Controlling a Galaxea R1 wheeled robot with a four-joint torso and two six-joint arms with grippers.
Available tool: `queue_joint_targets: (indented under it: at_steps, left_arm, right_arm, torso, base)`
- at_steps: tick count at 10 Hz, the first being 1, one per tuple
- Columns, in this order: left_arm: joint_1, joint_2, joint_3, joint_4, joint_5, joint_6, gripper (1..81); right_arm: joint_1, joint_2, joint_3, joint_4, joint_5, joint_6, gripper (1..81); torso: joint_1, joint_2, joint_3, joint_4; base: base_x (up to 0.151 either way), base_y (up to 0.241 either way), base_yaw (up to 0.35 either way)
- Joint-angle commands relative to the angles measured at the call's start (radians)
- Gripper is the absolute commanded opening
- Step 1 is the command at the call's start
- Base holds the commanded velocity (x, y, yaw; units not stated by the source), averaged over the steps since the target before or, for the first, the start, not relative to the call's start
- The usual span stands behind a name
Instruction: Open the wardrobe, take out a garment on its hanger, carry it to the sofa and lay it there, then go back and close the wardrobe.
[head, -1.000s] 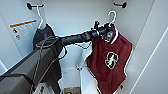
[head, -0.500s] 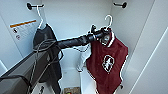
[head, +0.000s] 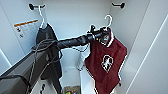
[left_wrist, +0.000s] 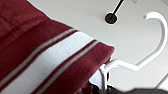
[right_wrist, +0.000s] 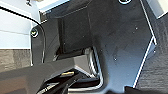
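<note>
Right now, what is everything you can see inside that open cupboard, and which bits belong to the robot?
Wardrobe: one, white, open, seen from inside.
Wall hooks: two, black, high on the side walls, one at each side.
Garment: one, dark red with a white crest, right side, off its hook.
Hanger: one, white, in the garment's collar.
T-shirt: one, dark grey, left side, on a second white hanger on the left hook.
Label: one, white with an orange stripe, left wall.
Left gripper: one, black, at the garment's collar.
</note>
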Motion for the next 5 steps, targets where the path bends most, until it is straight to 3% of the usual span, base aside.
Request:
queue_joint_targets:
  at_steps: [1,5]
  left_arm:
    - [-0.220,0.005,0.007,-0.003,-0.035,0.017,1.0]
    - [-0.220,-0.001,0.023,-0.002,-0.044,0.017,1.0]
  right_arm:
    - [0.030,0.003,0.004,0.001,-0.052,-0.003,81.1]
    - [0.030,0.003,0.006,0.001,-0.052,-0.003,81.1]
  torso:
    - [0.000,0.000,0.000,0.000]
    - [0.000,0.000,0.000,0.000]
  base:
    - [-0.086,0.000,0.000]
    - [-0.107,0.000,0.000]
